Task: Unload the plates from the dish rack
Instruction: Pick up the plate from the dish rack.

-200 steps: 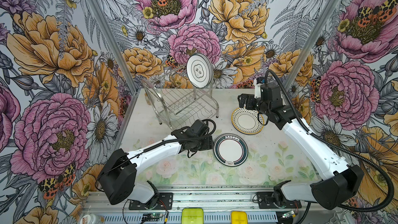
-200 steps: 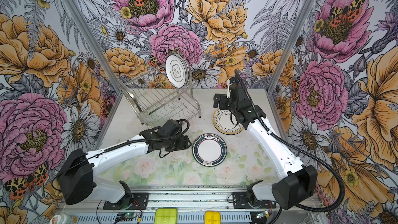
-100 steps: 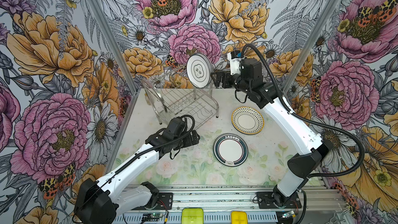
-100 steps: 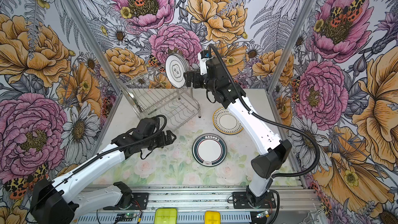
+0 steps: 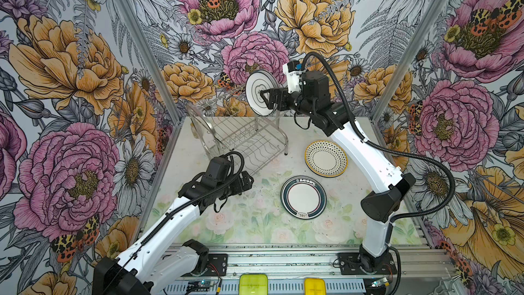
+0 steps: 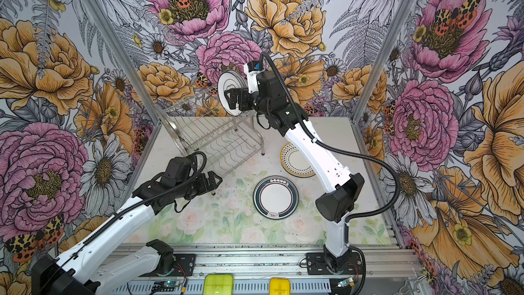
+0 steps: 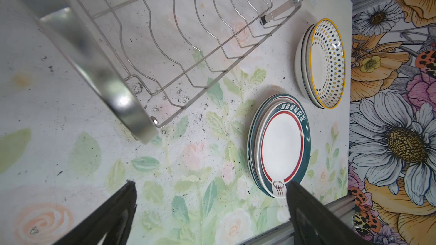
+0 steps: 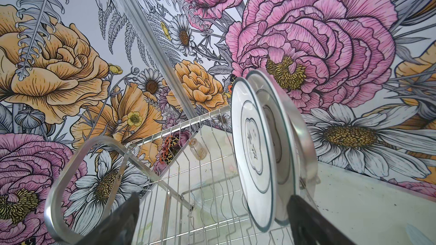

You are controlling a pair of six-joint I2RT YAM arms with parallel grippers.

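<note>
Plates (image 8: 254, 161), two upright in the dish rack's (image 5: 243, 134) top tier, sit between my right pincer's (image 5: 267, 99) spread jaws, end hoop (image 8: 306, 152) just behind. Left pincer (image 5: 249, 179) gapes empty beside the rack, dotted stack (image 5: 326, 158) and teal-banded stack (image 5: 303, 197) nearby. Rear plate (image 8: 283, 114) mostly hidden.

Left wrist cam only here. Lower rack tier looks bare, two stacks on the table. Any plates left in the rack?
Observer: Yes, two plates stand upright on the dish rack's upper tier, at its right end.
Operator: Right arm on them?
Observer: The right gripper is at them, jaws open, nothing gripped.
Operator: Anything tight around them?
Observer: The rack's end hoop stands close beside the outer plate.
</note>
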